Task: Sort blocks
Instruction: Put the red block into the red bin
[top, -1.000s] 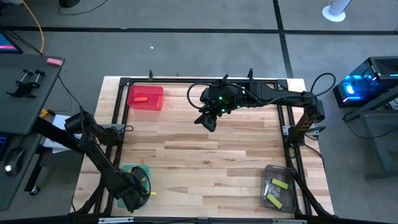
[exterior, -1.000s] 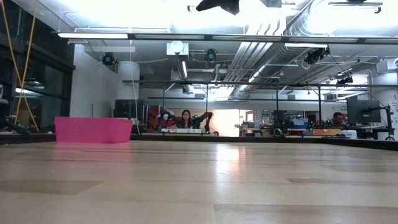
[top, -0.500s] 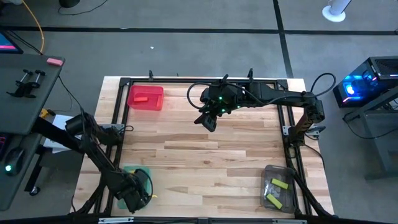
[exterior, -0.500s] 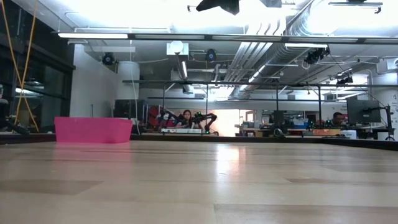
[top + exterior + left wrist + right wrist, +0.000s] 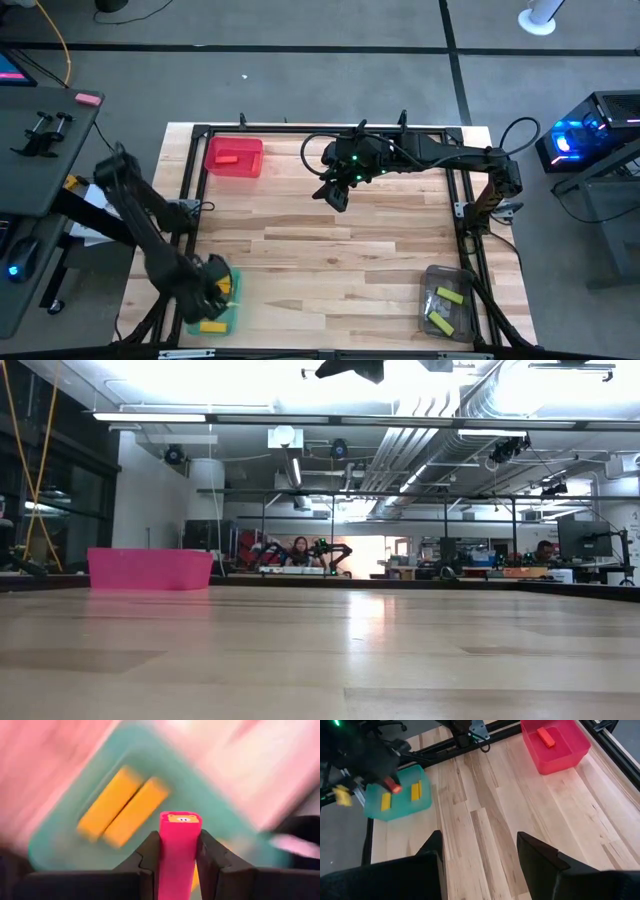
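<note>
My left gripper (image 5: 179, 836) is shut on a red block (image 5: 178, 827) above the green tray (image 5: 222, 316) at the table's near left. Two yellow blocks (image 5: 122, 805) lie side by side on that tray's floor. The right wrist view shows the same gripper (image 5: 390, 782) with the red block (image 5: 394, 786) over the tray (image 5: 400, 807). A red tray (image 5: 250, 160) at the far left holds another red block (image 5: 226, 157). My right gripper (image 5: 336, 196) hangs open high over the table's far middle, with nothing between its fingers (image 5: 436, 851). My left gripper pinches the red block's two long sides (image 5: 179, 851) between its two fingers. The fingers point down from above, and the block runs along them, its free end (image 5: 180, 819) past the fingertips. The block is lifted clear of the green tray.
A clear tray (image 5: 432, 278) at the near right holds two light green blocks (image 5: 450, 296). A black frame (image 5: 300, 131) runs along the table's edges. Bare wood lies between the trays. In the low view the red tray (image 5: 150, 569) stands at the far left.
My left gripper has risen out of the green tray and drawn a little toward the table's far edge. The arm's elbow has swung up and toward the left. The tray floor below it now shows a yellow block.
</note>
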`<state>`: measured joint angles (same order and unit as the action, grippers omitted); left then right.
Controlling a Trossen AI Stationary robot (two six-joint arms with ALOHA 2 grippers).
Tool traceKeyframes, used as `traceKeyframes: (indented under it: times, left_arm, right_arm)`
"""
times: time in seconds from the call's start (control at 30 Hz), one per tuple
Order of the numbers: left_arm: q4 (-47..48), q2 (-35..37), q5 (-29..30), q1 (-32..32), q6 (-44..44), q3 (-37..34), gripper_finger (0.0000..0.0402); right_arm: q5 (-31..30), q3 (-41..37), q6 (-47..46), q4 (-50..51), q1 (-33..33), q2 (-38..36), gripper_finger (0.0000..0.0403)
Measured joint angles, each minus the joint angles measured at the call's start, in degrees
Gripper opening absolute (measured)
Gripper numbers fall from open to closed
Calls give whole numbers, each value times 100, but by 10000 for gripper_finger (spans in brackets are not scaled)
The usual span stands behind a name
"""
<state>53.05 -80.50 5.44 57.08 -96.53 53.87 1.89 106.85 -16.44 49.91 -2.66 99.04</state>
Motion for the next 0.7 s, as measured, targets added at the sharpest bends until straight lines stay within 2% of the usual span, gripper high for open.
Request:
traceKeyframes:
  times: [0.07, 0.2, 0.23, 0.3, 0.53, 0.6, 0.7]
  left_arm:
    - [-64, 518, 811, -23, 474, 6, 58]
    - [49, 1403, 3070, -563, 1441, 8, 58]
    - [70, 1587, 3425, -869, 1750, 8, 58]
    - [28, 1909, 3690, -1681, 2587, 8, 58]
    - [-329, 2584, 3407, -5459, 6804, 7, 58]
    - [-906, 2690, 2804, -6671, 7974, -93, 58]
    - [-2094, 2768, 1226, -8393, 9102, -453, 58]
  right_arm:
    - [0, 0, -1, -7, 0, 0, 141]
    - [88, 0, -8, -260, 0, 0, 141]
    - [181, 0, -3, -397, 5, -15, 141]
    - [329, 0, -3, -724, 29, -80, 141]
    - [264, 2, -120, -1629, 157, -647, 141]
    - [197, 2, -184, -1668, 230, -796, 141]
    - [-134, 2, -337, -1539, 444, -1000, 141]
